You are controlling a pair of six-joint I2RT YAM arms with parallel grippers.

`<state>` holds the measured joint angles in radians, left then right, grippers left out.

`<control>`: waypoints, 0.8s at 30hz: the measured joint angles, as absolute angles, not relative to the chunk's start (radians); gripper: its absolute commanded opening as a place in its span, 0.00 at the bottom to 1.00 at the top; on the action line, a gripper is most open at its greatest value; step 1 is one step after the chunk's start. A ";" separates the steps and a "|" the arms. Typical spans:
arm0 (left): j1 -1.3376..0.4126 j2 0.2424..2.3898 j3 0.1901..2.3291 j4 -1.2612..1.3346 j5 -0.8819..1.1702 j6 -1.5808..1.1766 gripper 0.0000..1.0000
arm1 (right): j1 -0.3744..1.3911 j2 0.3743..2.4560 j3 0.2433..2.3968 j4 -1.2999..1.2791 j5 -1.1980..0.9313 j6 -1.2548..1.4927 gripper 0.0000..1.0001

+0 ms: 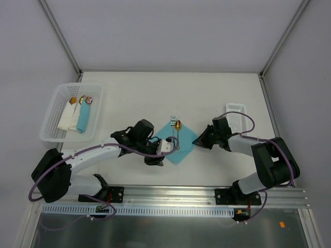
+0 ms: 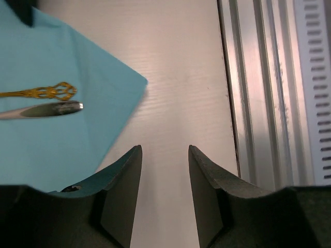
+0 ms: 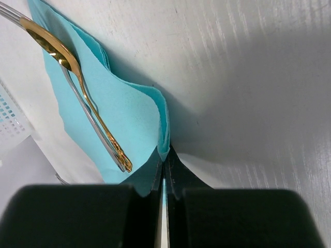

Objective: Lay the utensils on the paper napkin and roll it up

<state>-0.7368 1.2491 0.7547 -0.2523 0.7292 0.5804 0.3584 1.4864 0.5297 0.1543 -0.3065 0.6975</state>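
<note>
**Right gripper (image 1: 197, 140) pinches a corner of the paper napkin (image 1: 182, 150); left gripper (image 1: 161, 154) stands empty beside it**

Top external view: the turquoise paper napkin lies as a diamond on the white table (image 1: 129, 98), between the two arms. The utensils (image 1: 178, 126) lie on its far half, with a gold spoon bowl and a set of tines reaching just past its far corner. The left gripper sits at the napkin's near left edge. The right gripper's tip meets the napkin's right corner. Well to the napkin's left stands a large white basket (image 1: 49, 116) holding white and blue bundles. To the napkin's right and farther back is a small white basket (image 1: 235, 109).

Left wrist view: the napkin fills the upper left. Two handle ends lie side by side on it, one ornate gold and one plain silver, both short of the napkin's corner. The fingers (image 2: 121, 186) stand partway apart with only bare table between them and nothing in their hold. One finger overlaps the napkin's edge, but it is above the paper, not touching it. A metal rail (image 2: 258, 103) runs along the side away from the napkin.

Right wrist view: the fingers are pressed together with a thin blue edge of the napkin's corner clamped between them. That corner is raised off the table into a standing fold. Beyond the fold, the gold spoon and a silver piece lie side by side along the flat part of the napkin.
</note>
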 measured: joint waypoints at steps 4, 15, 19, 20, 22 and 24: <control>-0.914 1.317 0.705 -0.243 0.591 0.664 0.41 | 0.358 1.486 0.532 0.149 -0.307 0.698 0.00; -1.103 1.475 0.695 -0.077 0.340 0.666 0.38 | 0.358 1.490 0.535 0.144 -0.314 0.698 0.00; -1.103 1.513 0.699 -0.022 0.309 0.641 0.38 | 0.358 1.492 0.535 0.145 -0.318 0.698 0.00; -1.103 1.519 0.702 -0.006 0.301 0.635 0.39 | 0.358 1.493 0.535 0.144 -0.319 0.698 0.00; -1.103 1.530 0.706 0.022 0.276 0.623 0.39 | 0.358 1.493 0.535 0.144 -0.320 0.698 0.00; -1.102 1.534 0.707 0.040 0.251 0.615 0.39 | 0.358 1.493 0.535 0.144 -0.320 0.698 0.00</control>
